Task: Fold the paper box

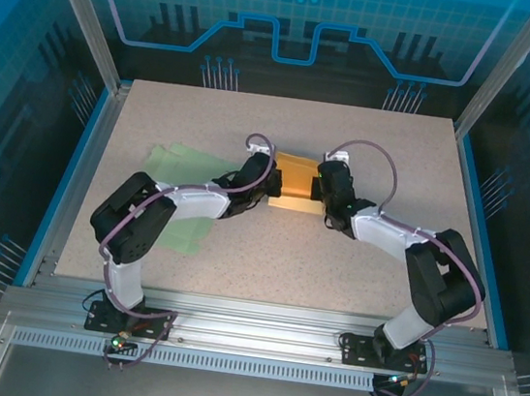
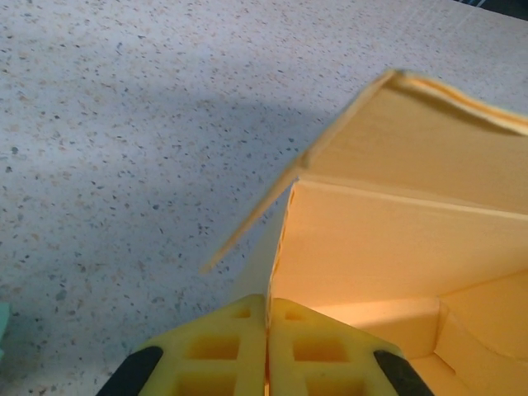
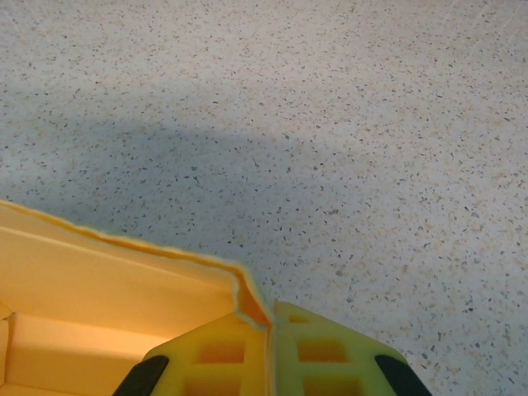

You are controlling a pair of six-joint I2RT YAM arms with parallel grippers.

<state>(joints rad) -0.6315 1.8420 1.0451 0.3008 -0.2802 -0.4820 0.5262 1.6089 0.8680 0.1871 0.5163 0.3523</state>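
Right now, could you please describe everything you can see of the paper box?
The paper box is thin yellow-orange card, partly folded: walls raised, interior open, one flap splayed outward. It is held above the speckled table. The left end effector and right end effector, on opposite sides, each pinch a wall edge.

the left arm [image 1: 161, 209] and right arm [image 1: 406, 238] bent inward, wrists close together mid-table. the left gripper [image 2: 266, 320] had its yellow fingers pressed shut on a wall edge of the paper box [image 2: 396, 239]; the right gripper [image 3: 270, 328] pinched a corner.
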